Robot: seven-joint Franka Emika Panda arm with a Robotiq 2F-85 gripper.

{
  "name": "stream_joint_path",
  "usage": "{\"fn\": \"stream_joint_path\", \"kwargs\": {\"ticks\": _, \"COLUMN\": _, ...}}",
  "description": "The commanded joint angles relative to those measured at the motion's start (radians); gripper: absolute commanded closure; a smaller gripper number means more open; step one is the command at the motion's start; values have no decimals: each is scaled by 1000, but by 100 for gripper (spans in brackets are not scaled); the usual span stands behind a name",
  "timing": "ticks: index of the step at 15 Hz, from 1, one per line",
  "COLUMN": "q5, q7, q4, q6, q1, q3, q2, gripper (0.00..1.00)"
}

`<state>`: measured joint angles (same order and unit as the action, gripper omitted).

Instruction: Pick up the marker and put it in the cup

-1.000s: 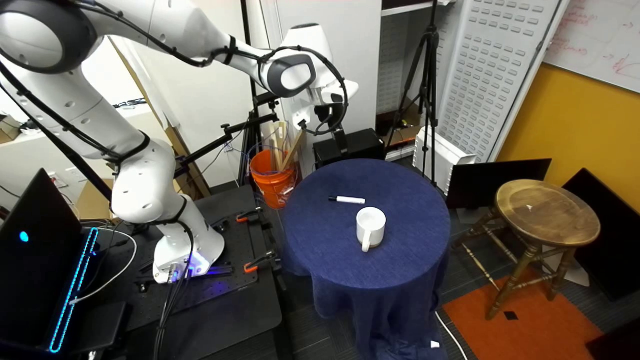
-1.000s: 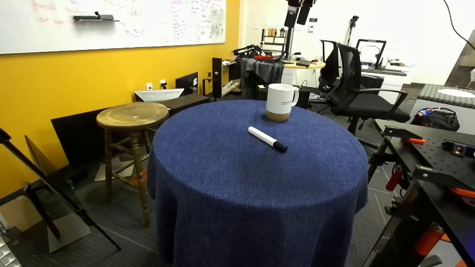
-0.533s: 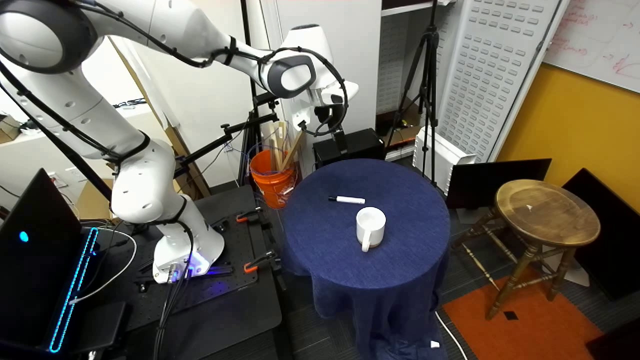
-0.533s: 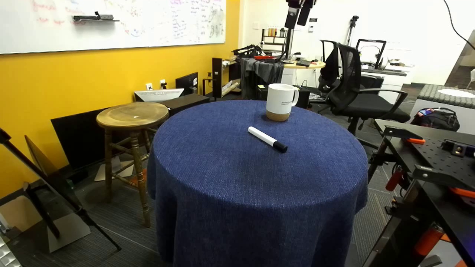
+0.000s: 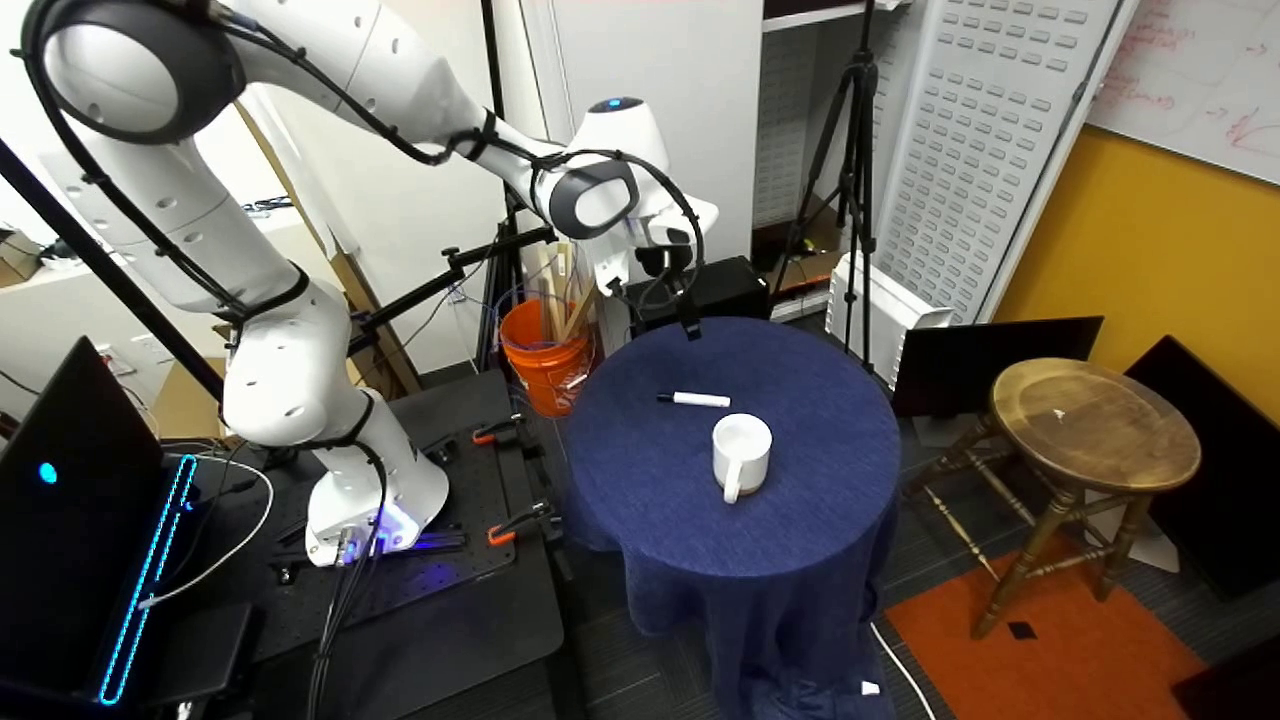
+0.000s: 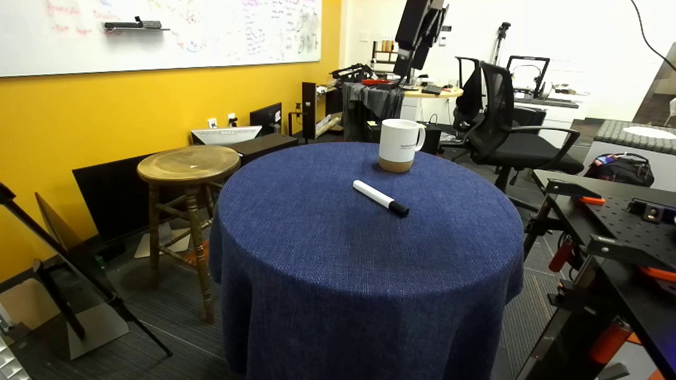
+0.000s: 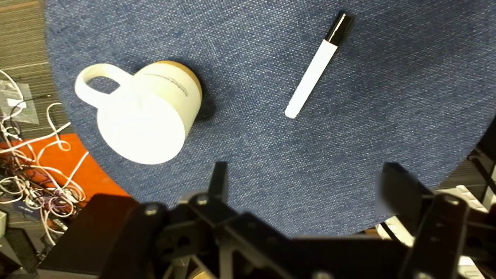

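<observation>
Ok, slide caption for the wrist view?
White cylindrical mug and slim black-capped white marker, apart on blue woven fabric; black gripper open.

On the table [image 7: 279,166], the cup [image 7: 143,112] stands left of the marker [image 7: 317,65] in the wrist view.

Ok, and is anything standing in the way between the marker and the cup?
Nothing visible does: the wrist view shows only blue cloth between the marker and the cup, whose handle points away from the marker.

marker [image 7: 317,66]: smooth plastic, glossy cap [image 7: 340,31] | cup [image 6: 398,143]: smooth, cork-like base [image 6: 395,165] | tablecloth [image 6: 317,227]: coarse matt weave | stool [image 5: 1095,425]: wood
</observation>
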<state>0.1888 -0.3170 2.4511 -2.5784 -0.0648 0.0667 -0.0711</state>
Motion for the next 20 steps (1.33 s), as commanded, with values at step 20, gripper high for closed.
{"fn": "stream_joint_path", "kwargs": {"ticks": 20, "q5": -148, "q7": -241, "q4": -123, "q6": -220, "q1": 154, "q3": -98, "q2": 427, "gripper": 0}}
